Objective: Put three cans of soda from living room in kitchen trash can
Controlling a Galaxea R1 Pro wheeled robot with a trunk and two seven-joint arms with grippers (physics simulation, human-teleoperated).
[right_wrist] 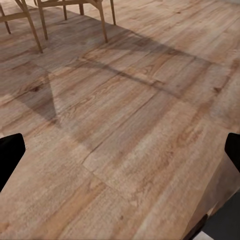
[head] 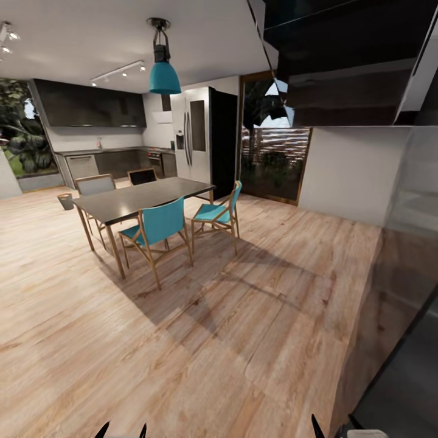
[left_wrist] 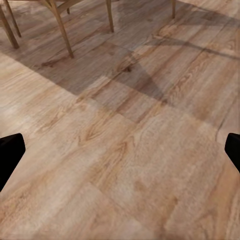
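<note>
The tash can, a small grey bin, stands far off on the pale wood floor at the left, before the kitchen's dark cabinets. The cans of soda are out of view. My left gripper pokes in at the head view's lower edge; in the left wrist view it is open over bare planks, nothing between its fingers. My right gripper sits at the lower right; in the right wrist view it is open and holds nothing.
A dark dining table with teal chairs stands between me and the kitchen. Behind it are a steel fridge and a glass door. A glossy dark unit is close on my right. Wide plank floor lies ahead.
</note>
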